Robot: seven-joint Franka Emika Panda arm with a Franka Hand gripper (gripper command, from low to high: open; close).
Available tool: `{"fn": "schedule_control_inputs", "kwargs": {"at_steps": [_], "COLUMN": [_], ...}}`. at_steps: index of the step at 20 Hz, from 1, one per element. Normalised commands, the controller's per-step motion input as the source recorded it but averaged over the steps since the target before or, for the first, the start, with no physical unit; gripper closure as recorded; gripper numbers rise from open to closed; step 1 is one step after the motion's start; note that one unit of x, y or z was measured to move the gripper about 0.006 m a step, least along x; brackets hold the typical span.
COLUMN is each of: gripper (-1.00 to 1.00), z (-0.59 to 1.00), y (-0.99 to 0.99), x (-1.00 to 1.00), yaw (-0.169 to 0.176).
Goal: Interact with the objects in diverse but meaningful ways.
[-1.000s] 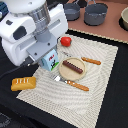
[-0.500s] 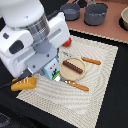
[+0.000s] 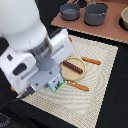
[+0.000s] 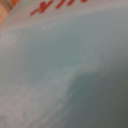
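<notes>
— Since the arm's white housing fills most of the exterior view, what can you actually make out under it?

— Only a corner of the pale blue house-shaped carton, poking out below the wrist, held above the woven mat just beside the tan round plate. The gripper's jaws are closed on the carton.

— And the wrist camera?

— It shows almost nothing but a blurred pale blue surface with a bit of red lettering at one edge, which I take to be the carton sitting right up against the lens. That closeness suggests I am already around it, but I see no fingers in that view.

— Where are the other toys?

— The dark brown sausage stick lies across the plate, which makes sense as a serving pose. Two pieces of orange-handled cutlery flank it: one on the far side of the plate, one on the near side. Two grey pots stand close together on the brown board behind. I cannot see the tomato or the bread block; the arm may be covering them.

— Your judgement on the step?

— Working the carton, likely a place beside the plate.
</notes>
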Motion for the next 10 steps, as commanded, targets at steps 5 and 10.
{"fn": "schedule_control_inputs", "kwargs": {"at_steps": [5,10], "gripper": [1.0,-1.0], "z": [-0.18,0.53], "y": [-0.11,-0.04], "x": [0.47,0.17], "yaw": [0.0,0.02]}}
